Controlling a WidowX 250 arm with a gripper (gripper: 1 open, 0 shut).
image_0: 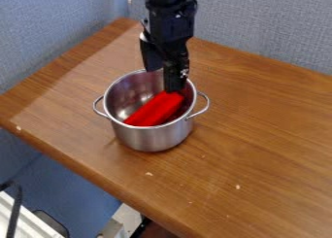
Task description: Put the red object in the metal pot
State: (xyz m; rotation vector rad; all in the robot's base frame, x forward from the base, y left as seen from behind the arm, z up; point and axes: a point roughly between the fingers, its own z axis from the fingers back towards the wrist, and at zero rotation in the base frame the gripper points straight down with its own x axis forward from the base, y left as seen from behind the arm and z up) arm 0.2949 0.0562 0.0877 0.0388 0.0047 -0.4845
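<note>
The red object [154,109] lies slanted inside the metal pot [135,133], which stands near the middle of the wooden table. The pot is shiny steel with small loop handles on its left and right. My gripper [165,69] hangs just above the pot's far rim, over the upper end of the red object. Its black fingers [173,76] point down and stand apart, open, with nothing between them. I cannot tell whether a fingertip touches the red object.
The wooden table [259,154] stretches to the right and front of the pot, with its left edge and front edge close by. A blue-grey wall [52,28] stands behind the table. Floor and cables show below the table's front edge.
</note>
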